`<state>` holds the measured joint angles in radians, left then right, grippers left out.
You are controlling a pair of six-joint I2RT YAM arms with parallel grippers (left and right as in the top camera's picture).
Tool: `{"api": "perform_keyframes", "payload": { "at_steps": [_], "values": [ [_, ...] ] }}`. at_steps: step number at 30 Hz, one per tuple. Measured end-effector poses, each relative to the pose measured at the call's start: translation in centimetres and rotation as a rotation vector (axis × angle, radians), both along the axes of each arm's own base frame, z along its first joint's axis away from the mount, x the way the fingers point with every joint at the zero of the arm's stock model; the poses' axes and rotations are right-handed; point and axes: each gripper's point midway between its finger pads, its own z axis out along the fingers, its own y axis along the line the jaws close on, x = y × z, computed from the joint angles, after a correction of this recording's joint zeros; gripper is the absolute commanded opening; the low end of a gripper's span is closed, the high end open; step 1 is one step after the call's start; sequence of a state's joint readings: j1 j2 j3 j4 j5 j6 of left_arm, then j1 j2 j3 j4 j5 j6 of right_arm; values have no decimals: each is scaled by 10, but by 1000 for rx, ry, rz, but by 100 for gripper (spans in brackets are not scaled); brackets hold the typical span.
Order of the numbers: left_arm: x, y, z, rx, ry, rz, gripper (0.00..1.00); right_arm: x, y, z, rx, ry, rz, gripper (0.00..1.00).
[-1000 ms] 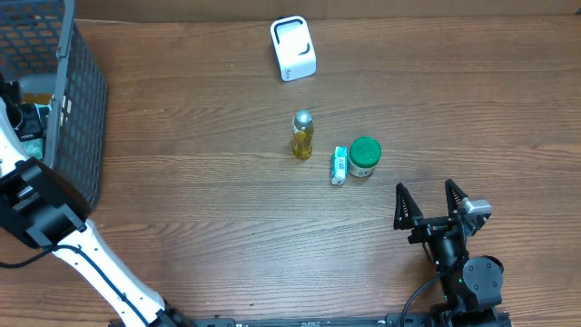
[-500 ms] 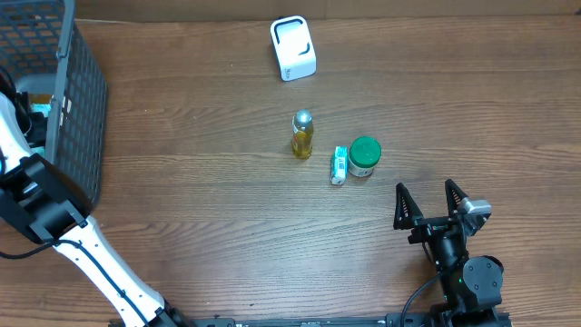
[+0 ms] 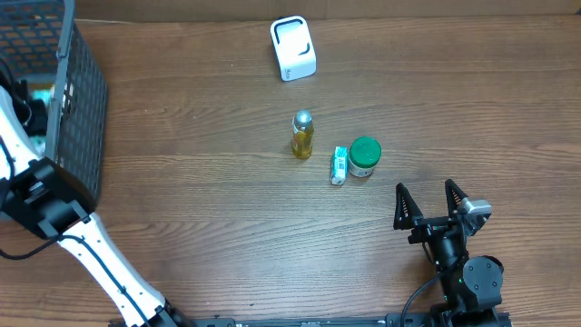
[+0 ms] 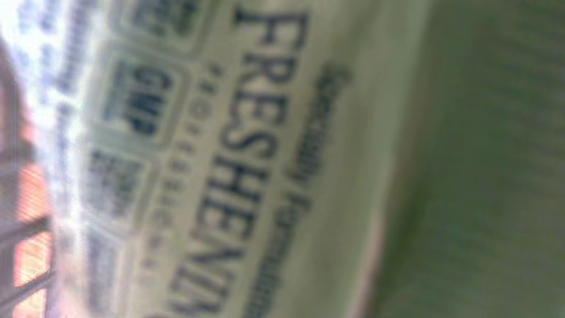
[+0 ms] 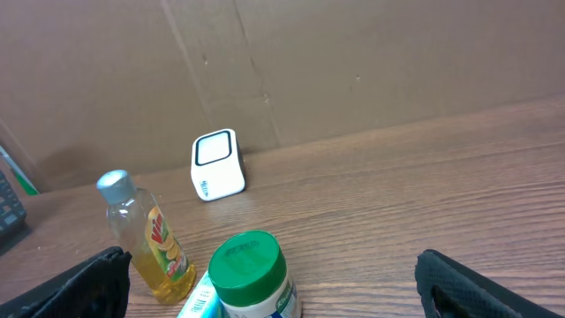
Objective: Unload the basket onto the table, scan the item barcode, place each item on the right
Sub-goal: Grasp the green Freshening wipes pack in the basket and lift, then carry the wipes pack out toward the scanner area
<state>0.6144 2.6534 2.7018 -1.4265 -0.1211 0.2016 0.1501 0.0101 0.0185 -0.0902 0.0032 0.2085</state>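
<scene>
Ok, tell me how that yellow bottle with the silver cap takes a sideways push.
The yellow bottle stands tall and narrow, so it probably tips rather than slides. Its rounded body may roll once down. It looks partly full, so perhaps weighty.
</scene>
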Motion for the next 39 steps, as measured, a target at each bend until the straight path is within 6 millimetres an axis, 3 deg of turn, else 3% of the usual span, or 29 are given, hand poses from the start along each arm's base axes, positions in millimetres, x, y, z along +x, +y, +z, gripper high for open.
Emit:
{"api": "perform_keyframes", "payload": {
  "at_steps": [1, 4, 7, 9, 14, 17, 19, 22, 26, 31, 33, 39],
  "values": [
    [6, -3, 10, 3, -33, 9, 19, 0, 0, 0, 0, 0, 0, 100],
    [31, -10, 65, 53, -192, 49, 18, 0, 0, 0, 0, 0, 0, 100],
    [38, -22, 121, 89, -317, 79, 17, 0, 0, 0, 0, 0, 0, 100],
    [37, -35, 169, 105, -418, 91, 18, 0, 0, 0, 0, 0, 0, 100],
    [1, -84, 299, 97, -689, 85, 18, 0, 0, 0, 0, 0, 0, 100],
    [-33, -124, 347, 67, -769, 57, 19, 0, 0, 0, 0, 0, 0, 100],
    [-53, -156, 358, 26, -763, 21, 8, 0, 0, 0, 0, 0, 0, 100],
    [-49, -193, 356, -30, -744, -56, 6, 0, 0, 0, 0, 0, 0, 100],
    [-28, -231, 315, -133, -610, -129, 9, 0, 0, 0, 0, 0, 0, 100],
    [-11, -288, 224, -263, -317, -208, 9, 0, 0, 0, 0, 0, 0, 100],
    [-9, -324, 177, -305, -180, -271, 9, 0, 0, 0, 0, -1, 0, 100],
    [-13, -392, 88, -307, -11, -356, 9, 0, 0, 0, 0, 1, 0, 100]
  ]
}}
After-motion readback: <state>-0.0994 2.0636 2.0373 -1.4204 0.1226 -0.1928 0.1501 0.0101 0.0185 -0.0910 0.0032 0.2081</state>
